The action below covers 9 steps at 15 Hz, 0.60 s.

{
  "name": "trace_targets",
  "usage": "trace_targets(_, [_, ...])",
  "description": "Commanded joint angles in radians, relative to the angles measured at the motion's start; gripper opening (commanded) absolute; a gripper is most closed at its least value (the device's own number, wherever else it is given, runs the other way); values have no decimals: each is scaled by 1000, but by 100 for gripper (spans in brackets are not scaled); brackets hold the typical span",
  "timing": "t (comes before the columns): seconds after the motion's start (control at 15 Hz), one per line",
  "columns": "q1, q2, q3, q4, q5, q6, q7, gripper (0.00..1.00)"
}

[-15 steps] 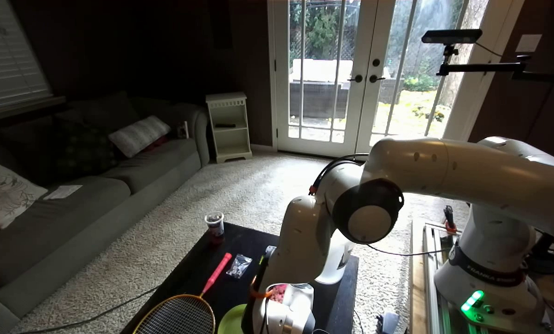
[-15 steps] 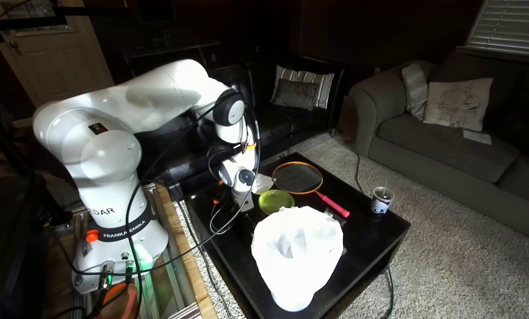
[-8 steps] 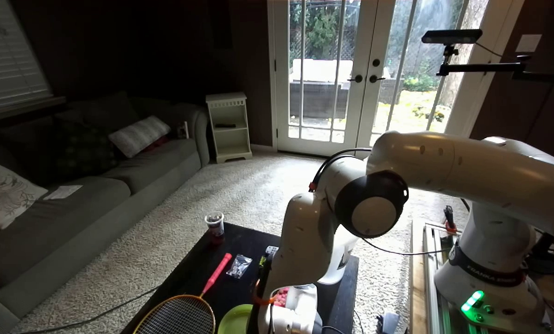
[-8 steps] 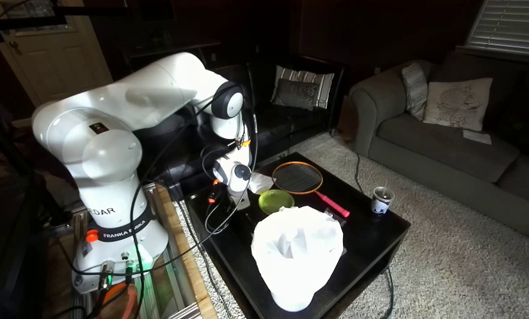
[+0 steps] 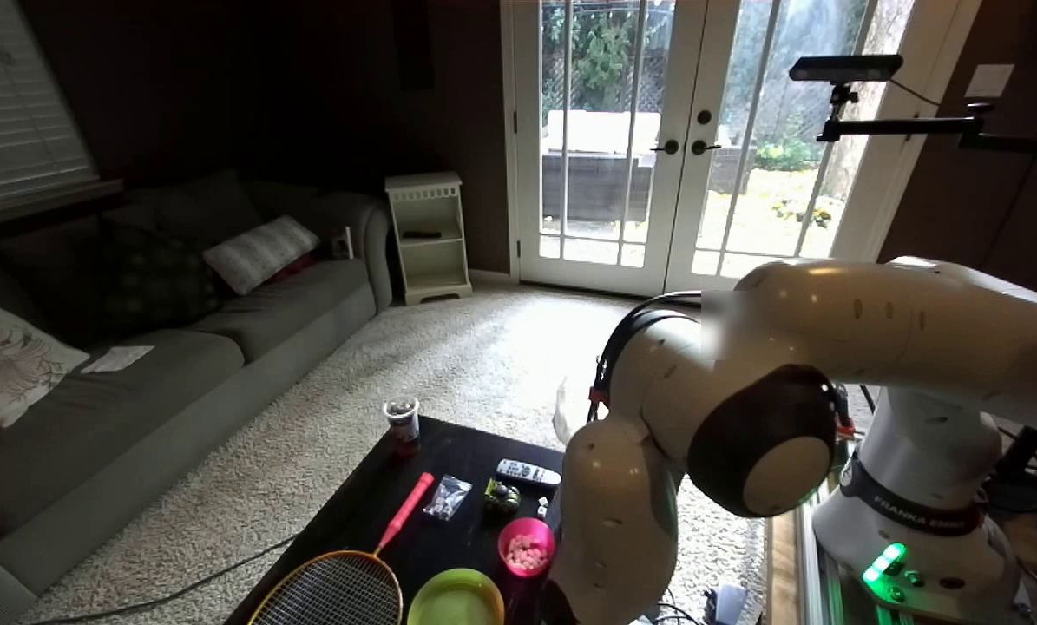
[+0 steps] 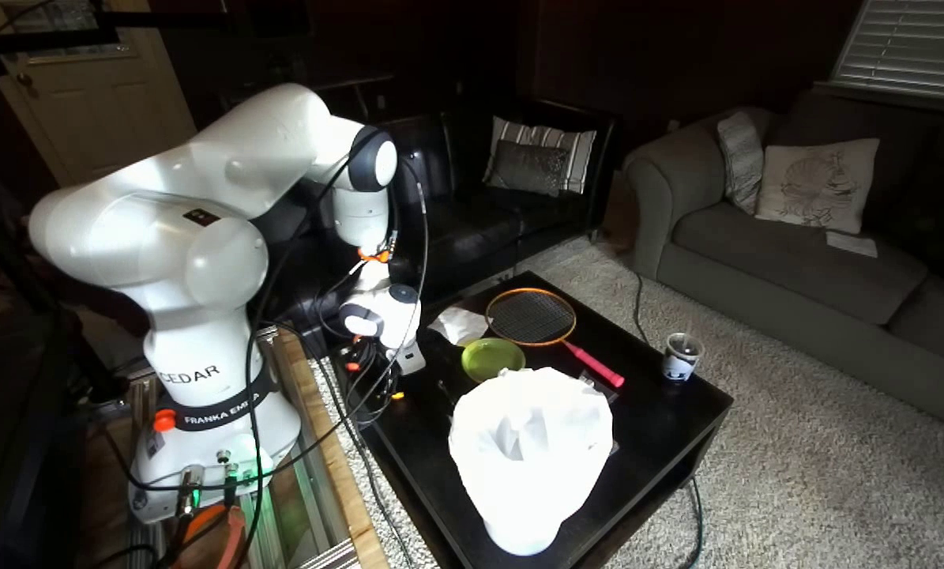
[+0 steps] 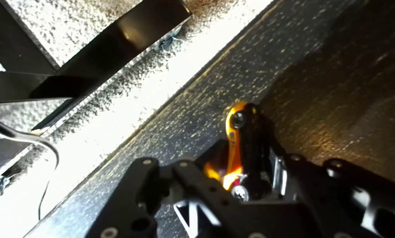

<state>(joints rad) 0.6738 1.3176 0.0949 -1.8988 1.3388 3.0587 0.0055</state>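
Observation:
My gripper (image 7: 248, 153) is shut on an orange and black object (image 7: 234, 142) in the wrist view. The object has round metal, screw-like parts and lies lengthwise between the fingers. Its orange tip (image 6: 398, 395) shows under the hand in an exterior view. The gripper is over the black table (image 7: 190, 122), near the edge on the robot's side. I cannot tell whether the object touches the table top. In an exterior view (image 5: 609, 538) the arm shows but the gripper is hidden.
On the table are a green plate (image 6: 493, 359), racket (image 6: 531, 318), cup (image 6: 681, 357), white lined bin (image 6: 531, 458), pink bowl (image 5: 528, 527) with small pieces, remote (image 5: 528, 472), plastic bag (image 5: 447, 497) and white paper (image 6: 460, 325). Loose cables (image 6: 373, 407) hang beside the hand.
The arm has moved back toward its base and the hand has turned. The pink bowl and remote now show fully. The held object's orange tip has come into view under the hand.

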Motion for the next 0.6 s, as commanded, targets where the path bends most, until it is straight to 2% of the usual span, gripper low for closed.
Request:
trace_targets(0.0, [173,-7,-112,-6,-98,-15,193,8])
trace_targets(0.2, [289,11,-195,17,-122,-11,297,8])
trace_targets(0.53, [500,69,-368,30,-206,-86,513,8])
